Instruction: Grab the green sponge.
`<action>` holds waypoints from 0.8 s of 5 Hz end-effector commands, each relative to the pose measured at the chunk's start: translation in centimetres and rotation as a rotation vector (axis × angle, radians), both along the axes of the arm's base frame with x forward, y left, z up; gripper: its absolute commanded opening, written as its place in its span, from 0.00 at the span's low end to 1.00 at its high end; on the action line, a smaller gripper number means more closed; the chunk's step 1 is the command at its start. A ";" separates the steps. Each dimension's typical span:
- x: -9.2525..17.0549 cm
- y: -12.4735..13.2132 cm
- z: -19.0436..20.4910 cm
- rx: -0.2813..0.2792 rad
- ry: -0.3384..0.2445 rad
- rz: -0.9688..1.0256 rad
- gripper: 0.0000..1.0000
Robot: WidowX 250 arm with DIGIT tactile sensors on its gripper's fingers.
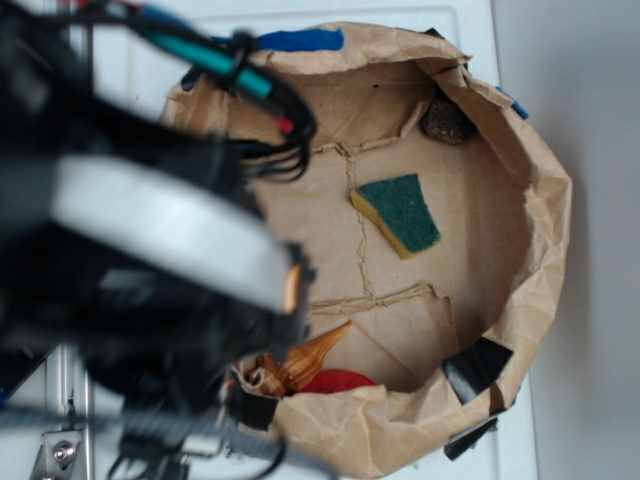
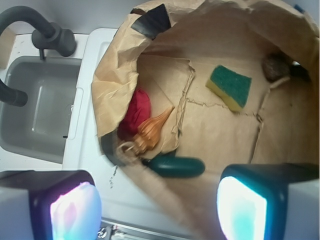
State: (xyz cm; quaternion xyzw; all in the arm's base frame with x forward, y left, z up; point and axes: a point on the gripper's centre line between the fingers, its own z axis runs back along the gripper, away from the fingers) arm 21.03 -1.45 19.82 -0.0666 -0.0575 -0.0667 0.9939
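A white countertop (image 2: 95, 165) with a grey sink (image 2: 37, 105) and dark faucet (image 2: 40, 30) at one side carries a wide brown paper bag (image 2: 112, 85) rolled down into a shallow basin with a creased flat floor. Near the middle of that floor, clear of the walls, lies the green sponge (image 2: 229, 86), flat with its dark scouring face up and the yellow foam edge showing. A smooth dark green elongated object (image 2: 177, 166), a red item (image 2: 137, 110), an orange ribbed shell-like piece (image 2: 152, 130) and a rough brown lump (image 2: 276, 65) sit at the rim, well apart from it. The gripper (image 2: 160, 205) hangs above with its pads spread wide and nothing between them. The sponge looks light, soft and compressible, rough-topped rather than slippery; pinching across its short width should hold it best.
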 end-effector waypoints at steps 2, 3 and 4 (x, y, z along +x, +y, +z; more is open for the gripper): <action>1.2 0.7 1.2 0.083 -0.123 -0.300 1.00; 1.2 0.7 1.2 0.083 -0.123 -0.300 1.00; 1.2 0.7 1.2 0.083 -0.123 -0.300 1.00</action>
